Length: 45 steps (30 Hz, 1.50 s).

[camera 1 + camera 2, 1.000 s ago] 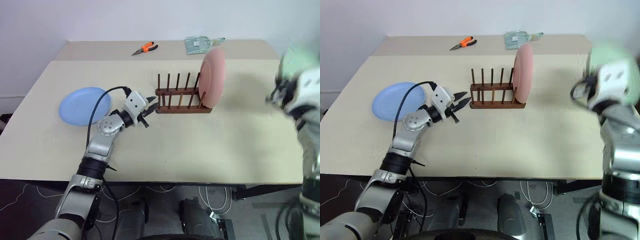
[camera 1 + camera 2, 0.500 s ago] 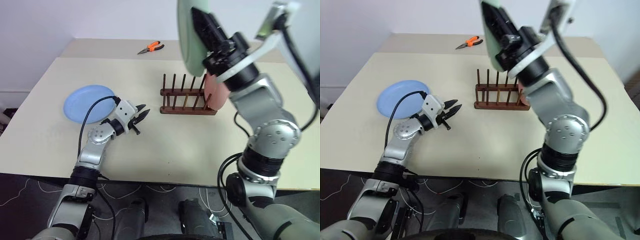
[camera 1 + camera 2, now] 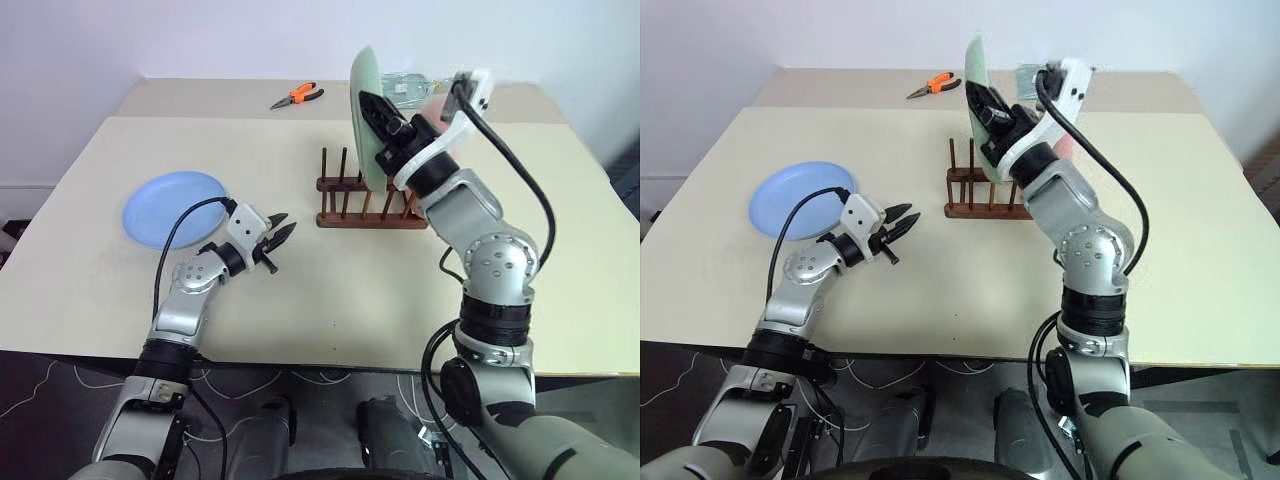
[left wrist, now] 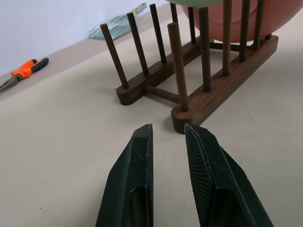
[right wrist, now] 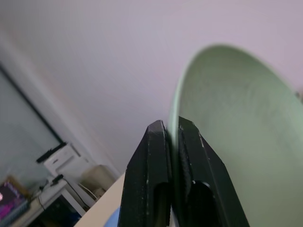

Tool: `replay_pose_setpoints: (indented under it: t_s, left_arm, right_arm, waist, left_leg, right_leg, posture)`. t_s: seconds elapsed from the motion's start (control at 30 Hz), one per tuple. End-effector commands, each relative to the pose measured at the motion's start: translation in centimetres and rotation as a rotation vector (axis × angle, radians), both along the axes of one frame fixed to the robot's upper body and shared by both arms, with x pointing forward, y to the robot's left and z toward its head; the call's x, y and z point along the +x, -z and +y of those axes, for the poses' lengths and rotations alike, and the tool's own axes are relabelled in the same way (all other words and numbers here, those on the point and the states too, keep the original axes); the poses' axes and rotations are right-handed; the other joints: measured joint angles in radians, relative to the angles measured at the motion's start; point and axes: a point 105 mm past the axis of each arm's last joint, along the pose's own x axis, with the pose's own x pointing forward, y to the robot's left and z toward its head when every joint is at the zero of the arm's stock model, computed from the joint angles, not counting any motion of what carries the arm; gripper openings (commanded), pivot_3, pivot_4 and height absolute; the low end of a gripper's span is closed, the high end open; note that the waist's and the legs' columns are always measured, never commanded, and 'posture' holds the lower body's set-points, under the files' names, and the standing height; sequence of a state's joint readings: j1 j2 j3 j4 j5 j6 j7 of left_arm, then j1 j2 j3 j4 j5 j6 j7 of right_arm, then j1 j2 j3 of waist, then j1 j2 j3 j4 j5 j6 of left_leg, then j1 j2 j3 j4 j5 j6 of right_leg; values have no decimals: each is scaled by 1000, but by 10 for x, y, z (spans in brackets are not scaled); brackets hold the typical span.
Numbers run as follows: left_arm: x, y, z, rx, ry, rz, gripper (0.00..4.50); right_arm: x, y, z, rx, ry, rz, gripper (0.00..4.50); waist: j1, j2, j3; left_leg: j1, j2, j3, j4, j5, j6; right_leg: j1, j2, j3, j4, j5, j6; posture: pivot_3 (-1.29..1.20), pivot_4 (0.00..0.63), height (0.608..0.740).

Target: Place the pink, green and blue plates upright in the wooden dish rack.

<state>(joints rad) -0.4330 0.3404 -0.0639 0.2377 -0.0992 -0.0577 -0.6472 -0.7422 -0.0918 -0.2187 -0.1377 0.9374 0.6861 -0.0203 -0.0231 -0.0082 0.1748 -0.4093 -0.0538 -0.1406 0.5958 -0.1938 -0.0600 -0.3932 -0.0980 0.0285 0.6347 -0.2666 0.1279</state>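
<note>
My right gripper (image 3: 386, 117) is shut on the rim of the pale green plate (image 3: 361, 100), holding it upright just above the dark wooden dish rack (image 3: 370, 217). In the right wrist view its fingers (image 5: 156, 151) pinch the green plate (image 5: 227, 118). The pink plate (image 4: 281, 10) stands upright in the rack's right end, mostly hidden behind my right arm in the eye views. The light blue plate (image 3: 172, 207) lies flat on the table at the left. My left gripper (image 3: 280, 233) hovers low between the blue plate and the rack, slightly open and holding nothing, pointing at the rack (image 4: 222, 90).
Orange-handled pliers (image 3: 297, 96) and a clear plastic packet (image 3: 1025, 75) lie at the back of the beige table (image 3: 330, 290). Several free pegs stand in the rack's left part.
My right arm has swung in from the right with the green plate, rolled it upright and lifted it over the rack. My left gripper has sunk a little. The camera view has barely shifted.
</note>
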Motion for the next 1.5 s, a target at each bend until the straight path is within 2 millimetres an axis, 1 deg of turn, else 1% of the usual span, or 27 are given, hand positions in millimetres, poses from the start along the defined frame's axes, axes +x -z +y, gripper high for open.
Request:
replay_pose_setpoints:
  t_s: [0.03, 0.1, 0.2, 0.23, 0.3, 0.37, 0.4, 0.47, 0.57, 0.6, 0.63, 0.67, 0.7, 0.73, 0.8, 0.83, 0.87, 0.9, 0.93, 1.0, 1.07, 1.13, 1.23, 1.3, 1.37, 1.47, 1.5]
  left_arm:
    - [-4, -12, -2, -25, 16, -33, 1046]
    - [-5, -11, -1, -23, 16, -22, 1046]
    - [-6, -8, 2, -23, 15, 9, 1046]
    - [-6, -7, 2, -29, 15, 23, 1046]
    - [-6, -6, 6, -43, 3, 50, 1046]
    - [-6, -7, 11, -61, -16, 66, 1574]
    - [-6, -8, 13, -64, -22, 69, 1868]
    - [-4, -11, 23, -72, -78, 61, 2838]
    - [4, -19, 53, -102, -242, 31, 4408]
    - [7, -21, 65, -103, -305, 18, 4465]
    - [10, -23, 79, -99, -391, -6, 4490]
    - [11, -25, 89, -96, -447, -24, 4500]
    - [13, -30, 107, -127, -556, -46, 4500]
    - [13, -36, 129, -177, -681, -66, 4500]
    - [7, -44, 170, -351, -937, -67, 4500]
    - [1, -43, 190, -459, -1064, -48, 4500]
    - [-6, -37, 207, -547, -1172, -11, 4500]
    - [-12, -32, 217, -609, -1243, 17, 4500]
    - [-17, -27, 224, -699, -1285, 55, 4500]
    - [-23, -12, 224, -805, -1302, 160, 4500]
    - [-20, 1, 212, -883, -1224, 288, 4500]
    - [-17, 7, 200, -929, -1147, 374, 4500]
    - [-13, 9, 192, -1020, -1084, 443, 3747]
    - [-12, 11, 193, -1063, -1089, 464, 2887]
    - [-11, 12, 195, -1100, -1094, 481, 1761]
    - [-11, 17, 200, -1136, -1141, 499, 273]
    - [-10, 18, 200, -1135, -1145, 505, 130]
  right_arm:
    - [8, -10, -10, 68, 39, 10, 64]
    - [14, -5, -14, 75, 51, 38, 64]
    - [17, -6, -14, 40, 51, 24, 951]
    - [18, -7, -14, 33, 52, 18, 1409]
    - [19, -14, -15, -68, 94, -47, 2430]
    - [18, -26, -20, -252, 185, -178, 3468]
    - [18, -30, -23, -310, 214, -222, 3477]
    - [15, -42, -35, -396, 282, -308, 3477]
    - [5, -62, -53, -527, 381, -448, 3477]
    - [0, -67, -54, -550, 377, -491, 3477]
    - [-7, -73, -52, -580, 365, -546, 3742]
    - [-12, -76, -51, -597, 352, -579, 4022]
    - [-22, -78, -41, -653, 297, -639, 4304]
    - [-32, -73, -28, -748, 232, -698, 4464]
    - [-43, -53, -8, -901, 118, -744, 4464]
    - [-45, -43, -2, -948, 89, -749, 4464]
    - [-46, -32, 4, -967, 50, -740, 4464]
    - [-48, -23, 8, -980, 17, -731, 4464]
    - [-48, -13, 11, -994, -4, -723, 4464]
    - [-49, 0, 16, -1000, -33, -707, 4464]
    - [-49, 7, 19, -995, -47, -697, 4464]
    - [-50, 12, 21, -987, -61, -689, 4464]
    - [-52, 17, 24, -986, -71, -687, 4500]
    - [-53, 20, 25, -988, -71, -688, 4500]
    - [-53, 21, 25, -990, -66, -690, 4500]
    - [-52, 19, 22, -997, -45, -689, 4500]
    - [-51, 16, 20, -994, -37, -685, 4500]
  waist:
    - [0, 0, 0]
    - [-1, 0, 0]
    - [-5, 0, 0]
    - [-9, 0, 0]
    - [-17, 1, 0]
    - [-20, 1, 1]
    - [-20, 1, 1]
    - [-20, 1, 0]
    - [-19, 1, 1]
    - [-19, 1, 1]
    - [-20, 1, 1]
    - [-22, 1, 1]
    - [-22, 1, 1]
    - [-22, 1, 1]
    - [-22, 0, 0]
    - [-21, -1, 0]
    - [-21, -2, -1]
    - [-20, -4, -1]
    - [-19, -4, -1]
    - [-17, -4, -1]
    - [-10, -5, -1]
    - [-2, -6, -1]
    - [8, -7, -1]
    - [8, -7, -1]
    - [8, -7, -1]
    - [5, -7, -1]
    - [6, -7, -1]
  left_leg:
    - [0, 0, 0, 0, 0, 0]
    - [0, 0, 0, 0, 0, 0]
    - [0, 0, 0, 0, 0, 0]
    - [0, 0, 0, 0, 0, 0]
    - [0, 0, 0, 0, 0, 0]
    - [0, 0, 0, 0, 0, 0]
    - [0, 0, 1, 0, 0, 0]
    - [0, 0, 1, 0, 0, 0]
    - [0, 0, 1, 0, 0, 0]
    - [0, 0, 1, 0, 0, 0]
    - [0, 0, 0, 0, 0, 0]
    - [0, 0, 1, 0, 0, 0]
    - [0, 0, 1, -1, 0, 0]
    - [0, 0, 1, -1, 0, 0]
    - [0, 1, 0, -1, 0, 0]
    - [0, 1, 0, -1, 0, 0]
    - [0, 1, 0, 0, 0, 0]
    - [0, 1, 0, 0, 0, 0]
    - [0, 1, -1, 0, 0, 0]
    - [0, 0, 0, 1, 0, 0]
    - [0, -1, 0, 1, 0, -1]
    - [0, -1, 0, 1, 0, -1]
    - [0, -1, 0, 1, 0, -1]
    - [0, -1, 0, 1, 0, -1]
    - [0, -1, 0, 1, 0, -2]
    - [0, 0, 0, 1, 1, -2]
    - [0, 0, 0, 1, 1, -2]
  right_leg:
    - [0, 0, 0, 0, 0, 0]
    - [0, 0, 0, 0, 0, 0]
    - [0, 0, 0, 0, 0, 0]
    - [0, 0, 0, 0, 0, 0]
    - [0, 0, 0, 0, 0, 0]
    - [-1, 0, 0, 0, 0, 0]
    - [-1, 0, 0, 0, 0, 0]
    - [-1, 0, 0, 0, 0, 0]
    - [0, 0, 0, 0, 0, 0]
    - [0, 0, 0, 0, 0, 0]
    - [-1, 0, 0, 0, 0, 0]
    - [-1, 0, 0, 0, 0, 0]
    - [-1, 0, 0, 0, 0, 0]
    - [-1, 0, 0, 0, 0, 0]
    - [-1, 0, 0, 0, 0, 0]
    - [-1, 0, 0, 0, 0, 0]
    - [0, 0, 0, -1, 0, 0]
    - [0, 0, 0, -1, 0, 0]
    - [1, 0, 0, -1, 0, 1]
    - [1, -1, 0, -2, 0, 1]
    - [2, -1, 0, -2, 0, 1]
    - [2, -1, 0, -2, 0, 1]
    - [2, -1, 0, -2, 0, 1]
    - [2, -1, 0, -3, 0, 1]
    - [2, -1, 0, -3, 0, 1]
    - [1, 0, 0, -3, 0, 0]
    - [1, 0, 0, -3, 0, 0]
  posture:
    - [0, 150, 740]
    - [0, 150, 740]
    - [0, 150, 740]
    - [0, 150, 740]
    - [0, 150, 740]
    - [0, 150, 740]
    - [0, 150, 740]
    - [0, 150, 740]
    - [0, 150, 740]
    - [0, 150, 740]
    - [0, 150, 740]
    - [0, 150, 740]
    - [0, 150, 740]
    - [0, 150, 740]
    - [0, 150, 740]
    - [0, 150, 740]
    - [0, 150, 740]
    - [0, 150, 740]
    - [0, 150, 740]
    - [0, 150, 740]
    - [0, 150, 740]
    - [0, 150, 740]
    - [0, 150, 740]
    - [0, 150, 740]
    - [0, 150, 740]
    - [0, 150, 740]
    - [0, 150, 740]
